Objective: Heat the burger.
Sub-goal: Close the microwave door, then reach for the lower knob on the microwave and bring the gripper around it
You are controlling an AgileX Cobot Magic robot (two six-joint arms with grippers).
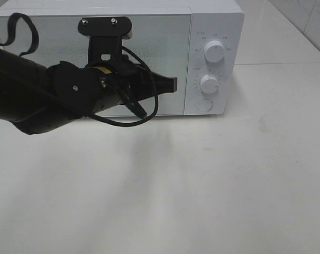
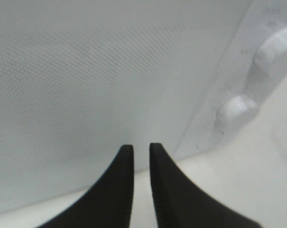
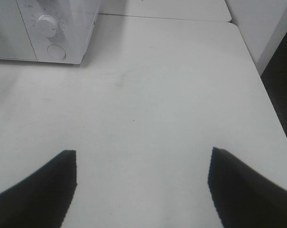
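1. Left arm (image 1: 38, 100): black, entering from the left edge of the high view and reaching right across the front of the microwave (image 1: 215, 21). A black cable (image 1: 144, 114) loops below its wrist. A black camera bracket (image 1: 104, 29) stands above the wrist.

2. Left hand (image 2: 141, 146): the two black fingers (image 2: 122, 180) stand slightly apart, with a narrow slit between them. Nothing lies in the slit. The tips point at the door (image 1: 154, 42), low and close to its right edge. Contact between tips and door cannot be determined.

3. Microwave: white, standing at the far side of the desk (image 1: 175, 185). The door is closed. Its panel is pale grey with a fine dot pattern, and nothing behind it can be made out.

4. Control panel, right of the door: upper knob (image 1: 215, 52), lower knob (image 1: 209, 83) and a round button (image 1: 204, 105) at the bottom, all white.

5. Burger: not visible in any view. Its location cannot be determined from these views.

6. Desk: white and matt, with a soft shadow under the left arm. A seam runs across it to the right of the microwave.

7. Right hand (image 3: 142, 151): outside the high view. Its wrist view shows the two fingers spread wide apart, with only desk surface between them. It is positioned well apart from the microwave, to the right and nearer, with the lower knob and the round button in sight at the far left.
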